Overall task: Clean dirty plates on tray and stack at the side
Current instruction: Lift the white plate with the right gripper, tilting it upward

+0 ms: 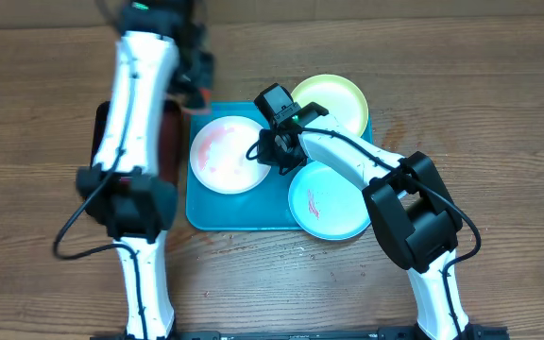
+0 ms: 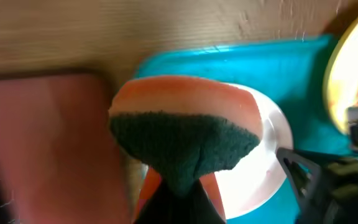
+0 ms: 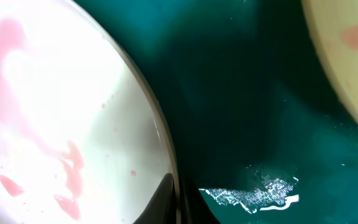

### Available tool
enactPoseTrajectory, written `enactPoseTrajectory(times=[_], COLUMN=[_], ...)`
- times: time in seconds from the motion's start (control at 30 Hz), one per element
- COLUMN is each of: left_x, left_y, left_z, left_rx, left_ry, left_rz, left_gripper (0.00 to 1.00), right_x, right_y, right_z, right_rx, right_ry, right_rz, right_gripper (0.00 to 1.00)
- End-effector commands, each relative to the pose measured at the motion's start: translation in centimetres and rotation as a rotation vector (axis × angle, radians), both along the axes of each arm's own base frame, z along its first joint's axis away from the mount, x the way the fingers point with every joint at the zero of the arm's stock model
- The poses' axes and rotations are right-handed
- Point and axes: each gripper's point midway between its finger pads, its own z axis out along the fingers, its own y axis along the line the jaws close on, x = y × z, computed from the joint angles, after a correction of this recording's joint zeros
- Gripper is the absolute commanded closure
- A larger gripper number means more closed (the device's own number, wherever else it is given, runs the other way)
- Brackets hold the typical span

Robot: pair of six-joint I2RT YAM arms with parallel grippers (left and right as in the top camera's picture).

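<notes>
The white plate, smeared red, lies on the left of the turquoise tray. The pale yellow-green plate sits at the tray's far right, and the mint-aqua plate, with a red smear, at its near right. My right gripper is shut on the white plate's right rim; in the right wrist view its fingers straddle the rim of the white plate. My left gripper is shut on an orange sponge with a dark green pad, held above the tray's far left corner, over the white plate.
A dark red, black-rimmed tray lies left of the turquoise tray, mostly under my left arm; it also shows in the left wrist view. Bare wooden table surrounds both trays.
</notes>
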Motion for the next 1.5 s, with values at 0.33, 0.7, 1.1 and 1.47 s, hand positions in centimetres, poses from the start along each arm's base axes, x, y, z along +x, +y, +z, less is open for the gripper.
enactPoseTrajectory(times=[0.33, 0.7, 1.1, 1.47], left_x=[-0.8, -5.3, -11.7, -11.4], left_y=[5.0, 5.4, 9.9, 9.2], left_z=[10.1, 9.3, 7.6, 5.4], left_rx=[-0.093, -0.056, 0.012, -0.017], left_ry=[-0.233, -0.123, 0.006, 0.048], left_rz=[0.143, 0.127, 0.260, 0.269], left_gripper=[0.96, 0.96, 0.96, 0.96], right_x=[0.5, -1.8, -2.3, -4.9], right_y=[-3.4, -4.3, -5.7, -4.3], right_z=[12.1, 18.4, 23.9, 28.7], right_rx=[-0.209, -0.605, -0.871, -1.041], right_ry=[-0.327, -0.687, -0.961, -1.192], right_rz=[-0.027, -0.029, -0.112, -0.143], right_gripper=[0.96, 0.96, 0.96, 0.96])
